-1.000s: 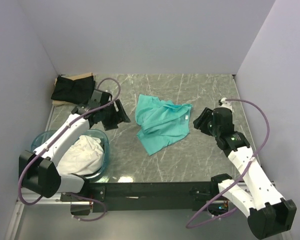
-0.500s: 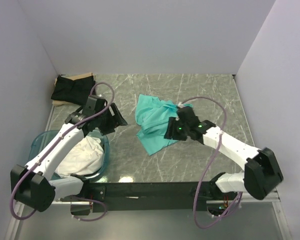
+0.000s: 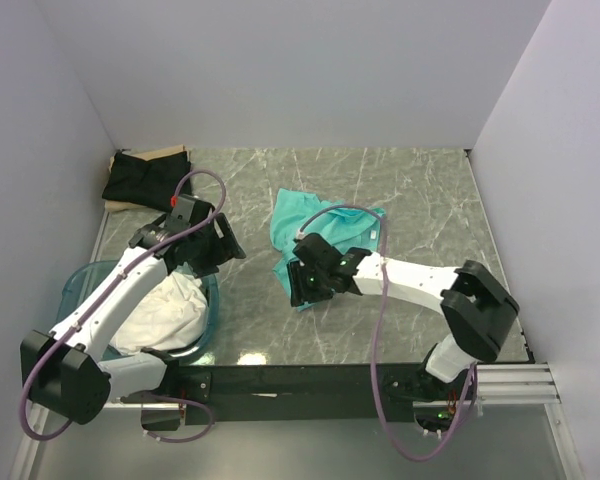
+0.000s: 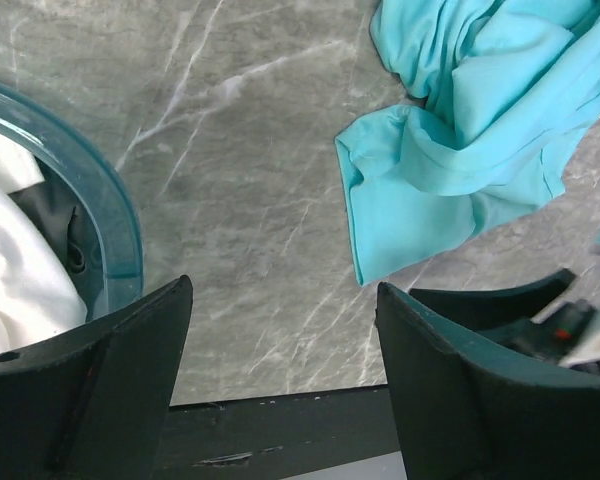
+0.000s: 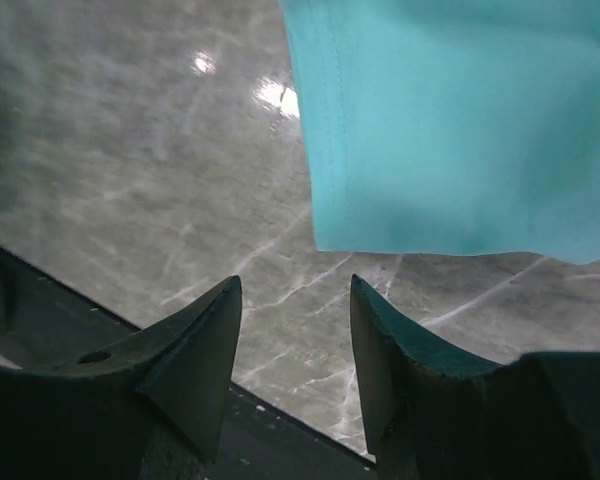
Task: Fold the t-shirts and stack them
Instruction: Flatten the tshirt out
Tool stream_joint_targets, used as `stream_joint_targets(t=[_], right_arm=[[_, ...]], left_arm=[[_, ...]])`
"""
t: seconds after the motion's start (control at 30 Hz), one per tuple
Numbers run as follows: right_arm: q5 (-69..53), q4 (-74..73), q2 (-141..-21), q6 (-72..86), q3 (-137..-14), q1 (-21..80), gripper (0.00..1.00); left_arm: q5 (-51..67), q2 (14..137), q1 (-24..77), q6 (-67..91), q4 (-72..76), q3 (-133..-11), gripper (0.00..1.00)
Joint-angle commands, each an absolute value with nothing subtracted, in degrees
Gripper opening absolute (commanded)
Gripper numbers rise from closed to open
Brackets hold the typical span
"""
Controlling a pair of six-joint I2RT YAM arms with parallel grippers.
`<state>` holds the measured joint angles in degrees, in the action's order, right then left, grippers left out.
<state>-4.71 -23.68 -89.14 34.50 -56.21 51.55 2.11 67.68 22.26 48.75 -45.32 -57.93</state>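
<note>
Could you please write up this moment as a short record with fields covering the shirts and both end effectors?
mint-teal t-shirt: crumpled, unfolded, on the table
black t-shirt: far left corner, on the cardboard sheet
white t-shirts: heaped in the blue tub
left end effector: open, empty, over bare table between blue tub and mint-teal t-shirt
right end effector: open, empty, at the mint-teal t-shirt's near corner
fold of mint-teal t-shirt: not yet begun
</note>
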Motion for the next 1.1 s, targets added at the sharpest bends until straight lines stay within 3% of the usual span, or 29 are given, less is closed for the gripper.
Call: stream_joint_targets(t=[0.0,0.6,0.63,0.9,1.07], right_arm=[[-2.1,-24.9,-92.2,34.4,-58.5,53.9,0.54],[4.8,-25.8,-100.9,34.9,-61.5,54.8,0.52],[5.4,-25.9,-101.2,34.8,-61.8,54.8,0.5],[9.5,-30.1,-100.6,36.1,-62.8,54.4,0.0],[11.9,-32.3,-92.7,39.6,-55.0,48.4,0.0]], left_arm=[[1.1,68.0,22.1,48.2,-45.4,-59.4,0.8],[-1.6,68.3,21.2,43.7,-49.8,-61.8,0.8],[-1.6,68.3,21.2,43.5,-49.7,-61.8,0.8],[-0.9,71.2,20.4,41.0,-48.4,-64.2,0.8],[-0.4,75.8,20.6,38.5,-46.2,-69.2,0.79]])
